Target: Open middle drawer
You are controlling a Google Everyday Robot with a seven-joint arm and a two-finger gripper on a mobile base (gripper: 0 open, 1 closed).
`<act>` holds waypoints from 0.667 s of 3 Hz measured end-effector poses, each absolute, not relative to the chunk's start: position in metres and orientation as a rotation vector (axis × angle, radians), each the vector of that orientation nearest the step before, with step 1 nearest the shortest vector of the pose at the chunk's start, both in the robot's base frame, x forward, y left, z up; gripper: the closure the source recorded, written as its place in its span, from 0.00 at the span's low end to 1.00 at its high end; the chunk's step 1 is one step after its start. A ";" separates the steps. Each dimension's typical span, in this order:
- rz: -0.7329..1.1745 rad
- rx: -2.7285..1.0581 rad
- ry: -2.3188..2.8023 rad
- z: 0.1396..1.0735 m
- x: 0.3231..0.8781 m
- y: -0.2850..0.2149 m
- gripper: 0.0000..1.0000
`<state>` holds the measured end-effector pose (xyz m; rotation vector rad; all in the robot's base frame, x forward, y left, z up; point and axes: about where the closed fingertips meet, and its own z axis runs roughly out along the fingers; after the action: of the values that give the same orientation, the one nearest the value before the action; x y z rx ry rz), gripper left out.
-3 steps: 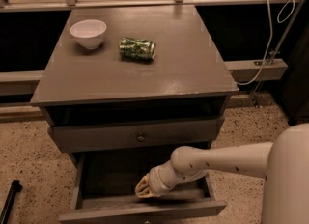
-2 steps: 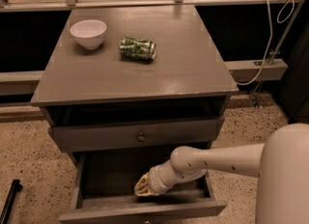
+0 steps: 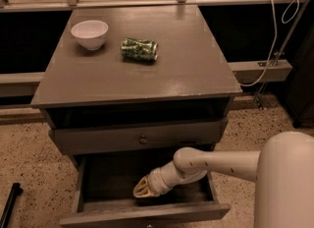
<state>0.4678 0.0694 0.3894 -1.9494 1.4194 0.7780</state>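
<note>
Since a second ago the white robot body [image 3: 289, 183] has bulked a little further into the lower right corner; arm and gripper have shifted slightly left; drawers sit as before. The grey cabinet [image 3: 186, 70] fills mid-frame. The middle drawer [image 3: 147, 214] stands pulled well out beneath the upper drawer [image 3: 98, 141], its dark box exposed. The arm [image 3: 221, 163] reaches leftward into it. The gripper [image 3: 141, 188] hangs low inside the box, near the front wall; it is shut. On the cabinet top: white bowl [image 3: 90, 33] back left, green can [image 3: 140, 49] on its side just right of it.
</note>
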 end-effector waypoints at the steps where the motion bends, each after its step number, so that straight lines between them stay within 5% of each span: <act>1: 0.818 -1.924 1.417 0.382 0.466 0.075 1.00; 2: 0.859 -1.927 1.420 0.370 0.452 0.077 1.00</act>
<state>0.4522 0.0772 0.3700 -1.9270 1.4200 0.8589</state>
